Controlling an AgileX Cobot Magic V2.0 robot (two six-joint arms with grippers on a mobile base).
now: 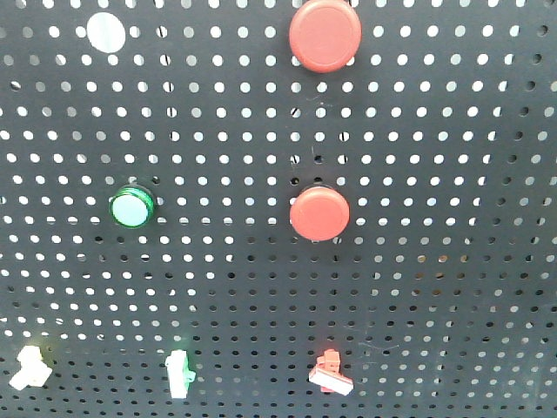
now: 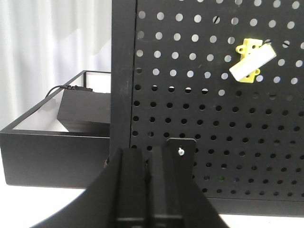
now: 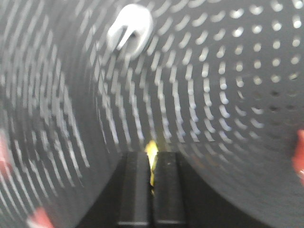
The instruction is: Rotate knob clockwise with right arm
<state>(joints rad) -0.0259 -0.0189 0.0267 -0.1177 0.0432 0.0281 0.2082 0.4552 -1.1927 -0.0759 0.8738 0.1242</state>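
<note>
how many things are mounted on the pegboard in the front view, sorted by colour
Red: 3 – upper red button, middle red button, red switch
Green: 2 – green-rimmed button, pale green switch
White: 2 – white disc, white switch
Total: 7

Knob [image 2: 251, 59]: yellow base with small lugs and a white bar handle, mounted on the face of the black perforated panel. In the left wrist view the bar sits tilted, its right end higher. In the right wrist view, which is heavily blurred, only a yellow sliver of the knob [image 3: 151, 159] shows, beyond the right gripper fingers, above and through the narrow slit between them; its orientation there is unreadable.
</note>
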